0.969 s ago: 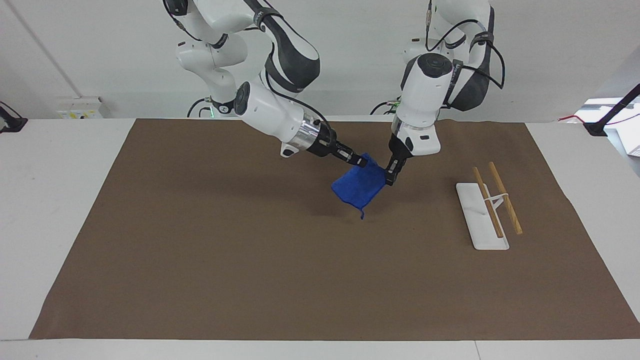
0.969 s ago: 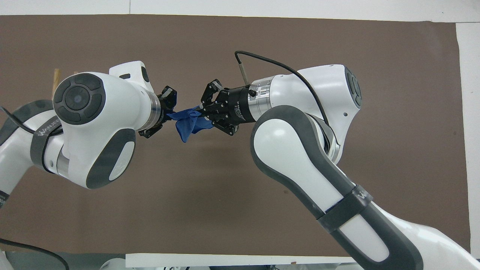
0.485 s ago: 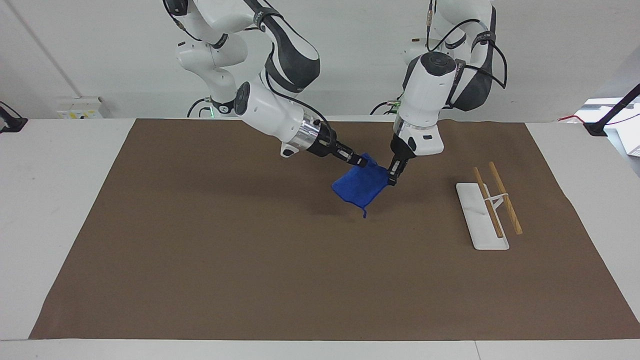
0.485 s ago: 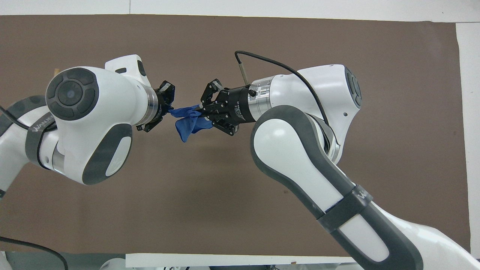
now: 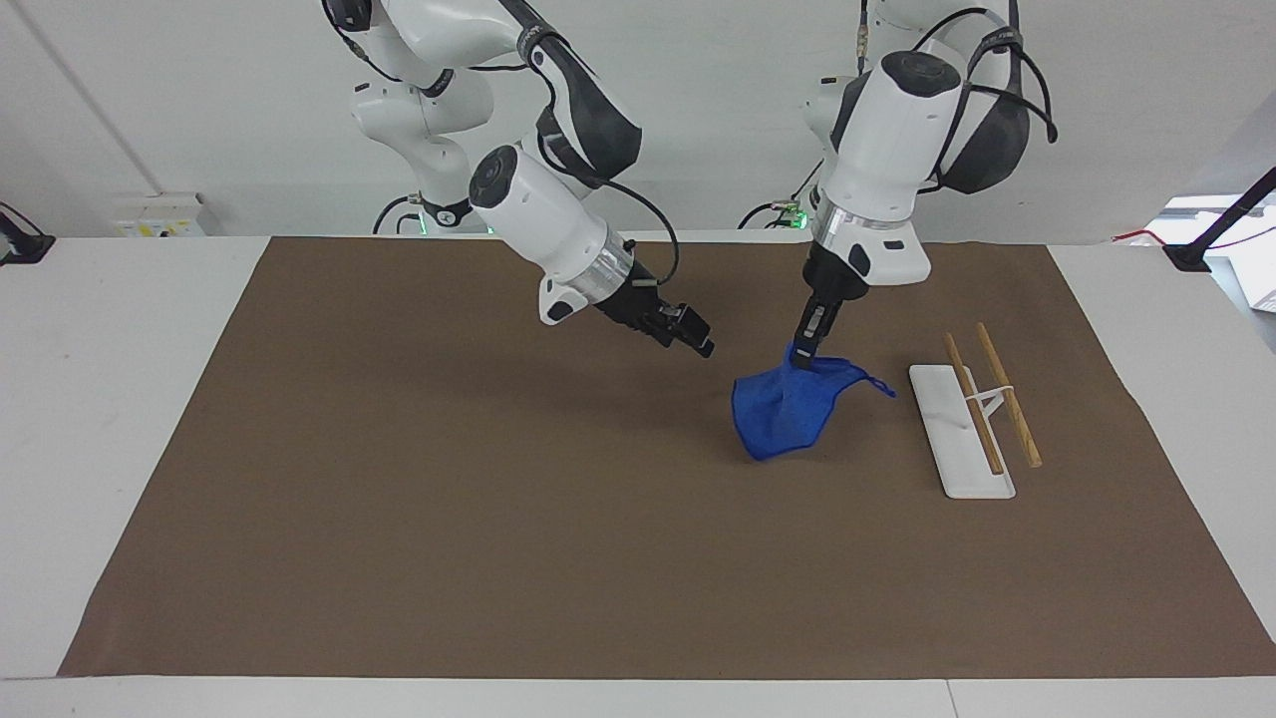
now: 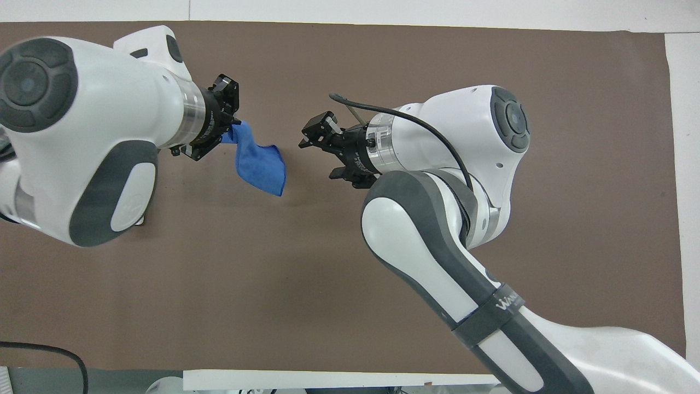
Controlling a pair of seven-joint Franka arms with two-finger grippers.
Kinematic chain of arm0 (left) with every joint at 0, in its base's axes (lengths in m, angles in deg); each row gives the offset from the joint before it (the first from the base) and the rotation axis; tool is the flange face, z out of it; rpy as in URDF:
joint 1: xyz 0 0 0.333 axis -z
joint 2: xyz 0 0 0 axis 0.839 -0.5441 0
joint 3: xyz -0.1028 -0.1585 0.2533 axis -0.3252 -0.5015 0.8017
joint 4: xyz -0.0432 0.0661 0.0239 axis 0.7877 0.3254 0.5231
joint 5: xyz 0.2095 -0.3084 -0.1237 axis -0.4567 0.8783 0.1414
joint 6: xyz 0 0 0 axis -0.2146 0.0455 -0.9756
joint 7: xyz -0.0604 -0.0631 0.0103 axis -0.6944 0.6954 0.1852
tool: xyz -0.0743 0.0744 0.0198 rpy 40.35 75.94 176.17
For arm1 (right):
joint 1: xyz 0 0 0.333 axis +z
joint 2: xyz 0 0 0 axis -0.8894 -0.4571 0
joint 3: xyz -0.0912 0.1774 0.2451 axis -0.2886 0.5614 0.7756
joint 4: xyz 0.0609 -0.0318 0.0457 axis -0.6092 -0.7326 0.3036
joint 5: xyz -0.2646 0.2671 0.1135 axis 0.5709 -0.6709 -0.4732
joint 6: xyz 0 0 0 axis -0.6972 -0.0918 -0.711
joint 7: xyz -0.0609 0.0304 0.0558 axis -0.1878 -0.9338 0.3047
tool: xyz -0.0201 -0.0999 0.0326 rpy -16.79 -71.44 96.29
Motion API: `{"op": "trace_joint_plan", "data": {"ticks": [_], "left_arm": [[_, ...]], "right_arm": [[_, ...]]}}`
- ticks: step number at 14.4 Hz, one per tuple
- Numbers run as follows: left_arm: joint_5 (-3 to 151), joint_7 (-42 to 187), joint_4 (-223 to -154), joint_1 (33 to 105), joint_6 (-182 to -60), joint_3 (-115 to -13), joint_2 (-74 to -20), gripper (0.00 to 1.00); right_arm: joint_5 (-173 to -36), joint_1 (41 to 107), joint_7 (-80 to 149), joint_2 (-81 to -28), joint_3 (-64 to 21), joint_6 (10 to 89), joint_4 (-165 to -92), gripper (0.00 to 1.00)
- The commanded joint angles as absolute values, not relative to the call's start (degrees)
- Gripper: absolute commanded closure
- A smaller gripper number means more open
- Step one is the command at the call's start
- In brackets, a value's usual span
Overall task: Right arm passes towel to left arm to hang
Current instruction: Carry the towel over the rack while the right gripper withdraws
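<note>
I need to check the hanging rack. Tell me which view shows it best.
The facing view: the rack shows whole, a white base with two wooden rods, beside the towel held by the left gripper. In the overhead view the left arm hides it.

We see the towel as a small bright royal-blue terry cloth, hanging in the air above the brown mat with no part resting on it. It is pinched at its top edge by the left gripper and drapes down in soft folds, narrowing to a rounded point at six o'clock. A thin blue loop sticks out from its upper corner at about three o'clock in the facing view. In the overhead view the towel trails from that grip toward four o'clock.
</note>
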State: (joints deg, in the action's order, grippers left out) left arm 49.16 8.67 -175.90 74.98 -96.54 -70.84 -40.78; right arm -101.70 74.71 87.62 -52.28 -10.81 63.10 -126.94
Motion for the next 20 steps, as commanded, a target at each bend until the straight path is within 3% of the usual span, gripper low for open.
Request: {"op": "trace_joint_plan", "data": {"ticks": [1, 5, 8, 13, 14, 17, 19, 20], "left_arm": [[49.84, 15.03, -172.44, 73.13, -90.77, -70.64, -40.32, 1.00], [49.84, 22.43, -172.79, 69.79, -89.80, -70.56, -39.70, 1.00], [49.84, 30.76, -173.49, 64.18, -90.49, -70.55, -39.70, 1.00], [54.68, 58.35, -180.41, 45.11, -96.89, -70.55, -39.52, 1.00], [54.68, 60.83, -182.52, 43.69, -99.00, -70.38, -39.09, 1.00], [54.50, 62.87, -185.09, 41.75, -99.82, -69.94, -38.73, 1.00], [54.50, 66.81, -188.07, 39.82, -99.99, -69.94, -37.16, 1.00], [54.50, 68.83, -189.39, 38.94, -100.17, -69.94, -36.37, 1.00]], "right_arm": [[-89.76, 69.68, 81.00, -51.62, -10.73, 58.18, -127.28, 0.00], [-70.32, 61.67, 66.77, -48.47, -10.91, 44.57, -125.18, 0.00], [-66.68, 55.00, 60.78, -44.08, -10.82, 27.98, -119.22, 0.00], [-67.73, 45.32, 49.28, -36.94, -11.17, 11.95, -111.84, 0.00], [-67.82, 45.74, 45.51, -37.38, -13.43, 10.18, -109.72, 0.00], [-68.08, 53.02, 40.56, -36.24, -23.88, 10.78, -112.33, 0.00], [-68.69, 59.96, 40.46, -36.59, -32.15, 11.22, -112.78, 0.00], [-70.52, 60.25, 40.55, -36.59, -32.53, 11.65, -112.78, 0.00]]}}
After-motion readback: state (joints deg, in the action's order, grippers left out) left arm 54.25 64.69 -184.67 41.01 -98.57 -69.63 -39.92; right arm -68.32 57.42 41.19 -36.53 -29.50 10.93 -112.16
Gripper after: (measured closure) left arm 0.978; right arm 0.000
